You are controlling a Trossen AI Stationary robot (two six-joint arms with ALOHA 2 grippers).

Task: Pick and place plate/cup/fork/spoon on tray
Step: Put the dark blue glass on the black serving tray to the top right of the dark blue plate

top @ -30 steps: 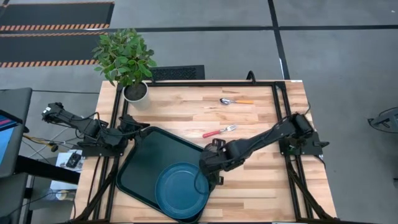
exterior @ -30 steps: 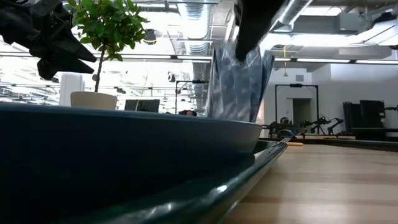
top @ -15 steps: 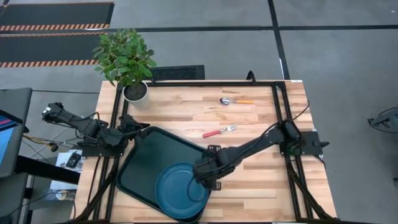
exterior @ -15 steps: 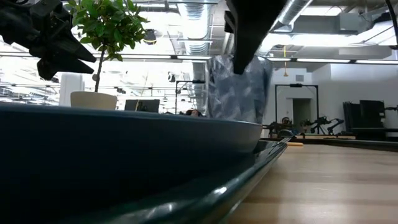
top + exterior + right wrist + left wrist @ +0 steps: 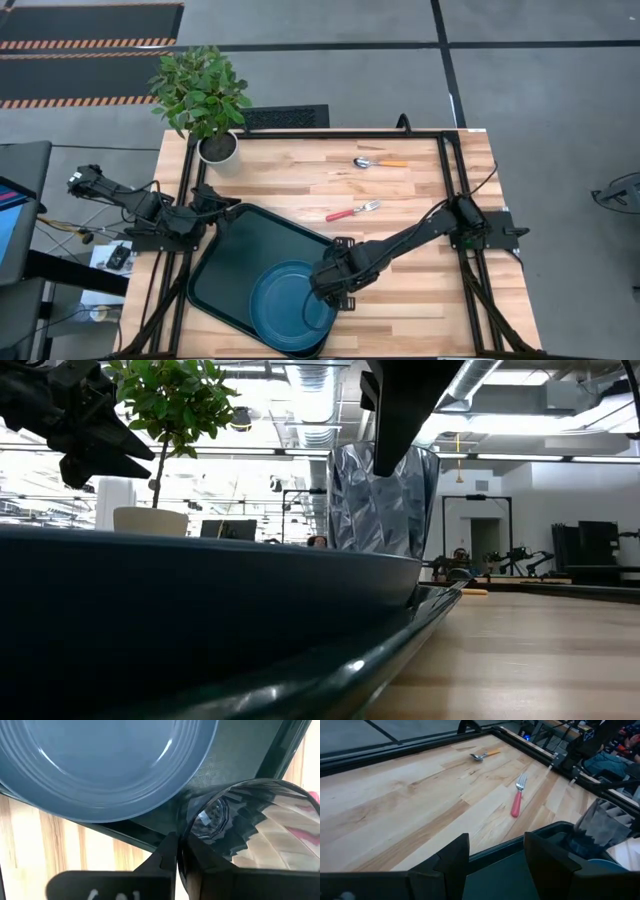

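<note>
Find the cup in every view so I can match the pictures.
High view: hidden under the right gripper, at the plate's right edge.
Low view: upper centre, the cup hangs from dark fingers.
Left wrist view: by the tray's corner, past the fork's handle.
Right wrist view: rim pinched by that gripper's own fingers.
Shared landmark: the plate, right beside the cup.

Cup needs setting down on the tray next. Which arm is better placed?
Right. Its end effector is shut on the cup, over the tray edge beside the plate. The left end effector waits open and empty at the tray's opposite corner.
</note>
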